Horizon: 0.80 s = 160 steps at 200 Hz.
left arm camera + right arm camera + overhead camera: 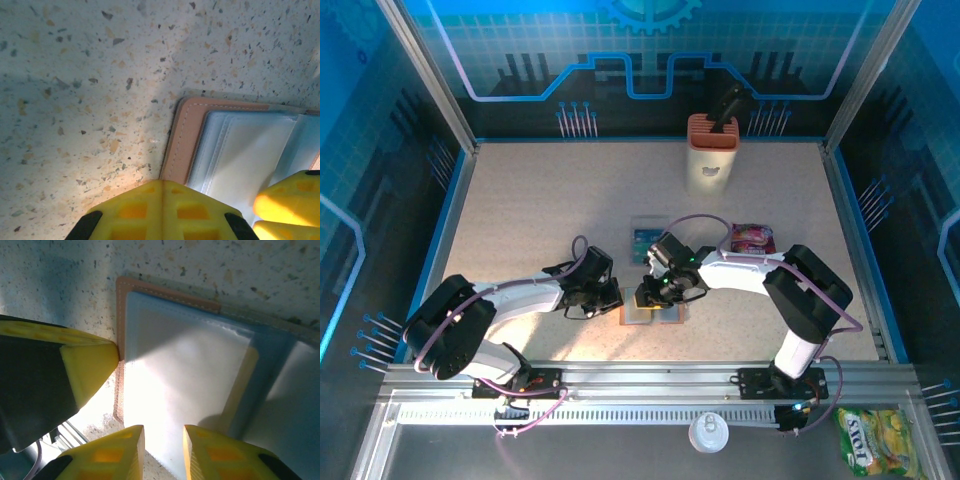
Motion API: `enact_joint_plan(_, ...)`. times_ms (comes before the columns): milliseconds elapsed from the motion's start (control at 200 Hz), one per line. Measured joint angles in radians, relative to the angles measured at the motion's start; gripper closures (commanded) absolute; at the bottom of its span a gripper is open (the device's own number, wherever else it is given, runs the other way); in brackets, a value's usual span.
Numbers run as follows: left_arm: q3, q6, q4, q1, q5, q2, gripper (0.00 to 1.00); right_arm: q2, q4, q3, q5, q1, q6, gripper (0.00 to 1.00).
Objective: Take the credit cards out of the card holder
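The card holder [665, 318] lies open on the table, brown rim [181, 145] around pale grey-blue pockets [185, 370]. My left gripper [162, 186] is shut, its joined yellow tips resting on the holder's brown corner edge. In the right wrist view my right gripper [161, 436] is open by a narrow gap and hovers low over the pale pocket, nothing between its fingers. A tan strip [243, 385], maybe a card's edge, shows through the pocket. Several teal cards lie on the table just beyond the holder. The left gripper's finger [85, 371] touches the holder's side.
A purple-red snack packet [752, 238] lies right of the teal cards. The tall orange-and-cream box [711, 155] stands at the back. A white lid [708, 432] and a yellow-green bag [868, 440] sit beyond the near rail. Both grippers crowd the holder.
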Motion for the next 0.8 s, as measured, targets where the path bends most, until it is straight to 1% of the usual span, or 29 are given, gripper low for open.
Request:
enact_joint_plan(305,0.0,0.003,0.0,0.0,0.0,0.0,0.98,0.0,-0.033,0.0,0.033,0.0,-0.008,0.73)
enact_joint_plan(800,0.005,0.022,-0.012,0.0,0.0,0.0,0.97,-0.024,-0.04,-0.014,0.044,-0.005,-0.008,0.73)
